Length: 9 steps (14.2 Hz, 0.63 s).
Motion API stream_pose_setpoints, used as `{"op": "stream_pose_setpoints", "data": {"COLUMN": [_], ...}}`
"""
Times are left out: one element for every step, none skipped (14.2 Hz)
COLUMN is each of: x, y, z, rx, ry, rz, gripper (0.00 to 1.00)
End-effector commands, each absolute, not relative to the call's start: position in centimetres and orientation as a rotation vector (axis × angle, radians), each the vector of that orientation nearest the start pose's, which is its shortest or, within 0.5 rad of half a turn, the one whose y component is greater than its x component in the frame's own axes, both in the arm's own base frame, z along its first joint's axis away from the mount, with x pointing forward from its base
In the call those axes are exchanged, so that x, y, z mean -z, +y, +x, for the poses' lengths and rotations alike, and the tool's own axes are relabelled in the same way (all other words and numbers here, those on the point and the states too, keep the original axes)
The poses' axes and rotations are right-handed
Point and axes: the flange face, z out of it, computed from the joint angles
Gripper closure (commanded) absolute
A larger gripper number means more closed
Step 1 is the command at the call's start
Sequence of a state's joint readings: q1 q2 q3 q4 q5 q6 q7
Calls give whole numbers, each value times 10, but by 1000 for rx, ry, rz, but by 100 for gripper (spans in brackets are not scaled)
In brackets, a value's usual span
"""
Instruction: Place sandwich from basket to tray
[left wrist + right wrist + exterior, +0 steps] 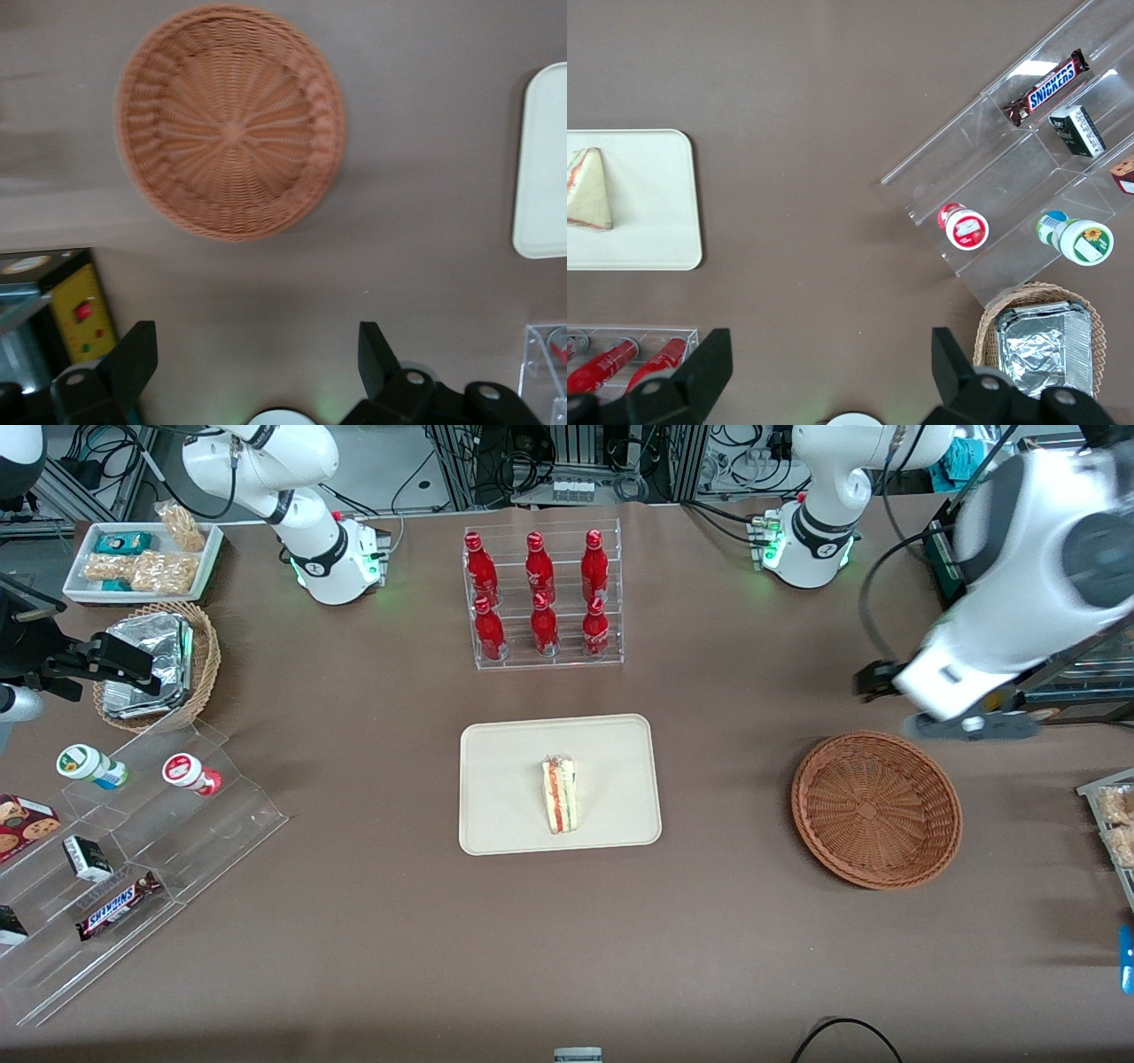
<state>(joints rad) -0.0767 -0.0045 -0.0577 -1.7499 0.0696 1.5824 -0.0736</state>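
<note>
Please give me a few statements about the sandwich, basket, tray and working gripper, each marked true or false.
1. The sandwich lies on the tray. True.
2. The basket holds foil packets. False: it holds nothing.
3. The gripper grips the sandwich. False: its fingers are open with nothing between them, up above the table beside the basket.
4. The basket lies toward the working arm's end of the table from the tray. True.
5. The rack of red bottles stands on the tray. False: it stands on the table, farther from the front camera.
</note>
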Motion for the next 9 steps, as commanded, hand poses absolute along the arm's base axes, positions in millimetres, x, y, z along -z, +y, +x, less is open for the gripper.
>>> {"op": "stream_pose_setpoints", "data": {"x": [-585,-599,-610,-622,-628,-631,-632,-634,-633], "y": [-40,-33,-30,-21,-18,-11,-8,-5,-4], "z": [541,543,543,543,543,544,544,544,543], "rx": [-172,-126,-88,-51,-30,-12,-10,-5,-10], "ry": [96,69,59,32,19,1,-11,-23,-28], "rz": [-3070,-3073,-3074,-3074,-3075,-3076,-3081,-3086,-3092], "gripper": [0,0,0,0,0,0,0,0,0]}}
